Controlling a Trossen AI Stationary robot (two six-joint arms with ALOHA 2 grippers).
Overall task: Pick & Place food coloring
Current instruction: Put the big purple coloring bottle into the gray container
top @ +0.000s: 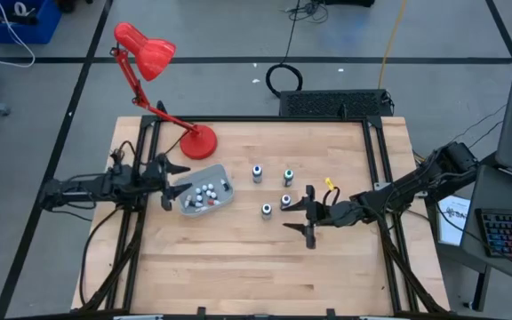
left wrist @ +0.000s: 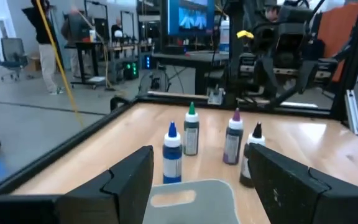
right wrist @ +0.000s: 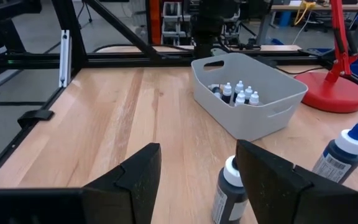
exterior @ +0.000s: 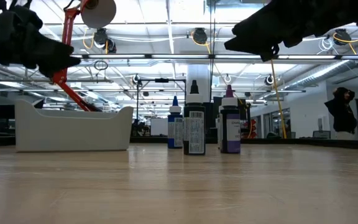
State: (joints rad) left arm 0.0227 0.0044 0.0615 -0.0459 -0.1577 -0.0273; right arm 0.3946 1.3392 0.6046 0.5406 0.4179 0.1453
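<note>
Four small food coloring bottles stand upright on the wooden table: a blue one point(left wrist: 171, 155), a green one point(left wrist: 191, 130), a purple one point(left wrist: 233, 140) and a black one point(left wrist: 250, 160). Several smaller white-capped bottles point(right wrist: 238, 93) lie in the grey tray point(top: 220, 197). My left gripper point(top: 171, 184) hangs open at the tray's left end, above its rim point(left wrist: 191, 193). My right gripper point(top: 310, 215) is open just right of the standing bottles, and a dark bottle point(right wrist: 227, 194) stands ahead of the gap between its fingers, untouched.
A red desk lamp point(top: 154, 67) has its base point(top: 198, 140) at the table's far left, behind the tray. A black frame point(top: 376, 169) runs round the table's edges. Bare wood lies along the near side point(top: 256, 276).
</note>
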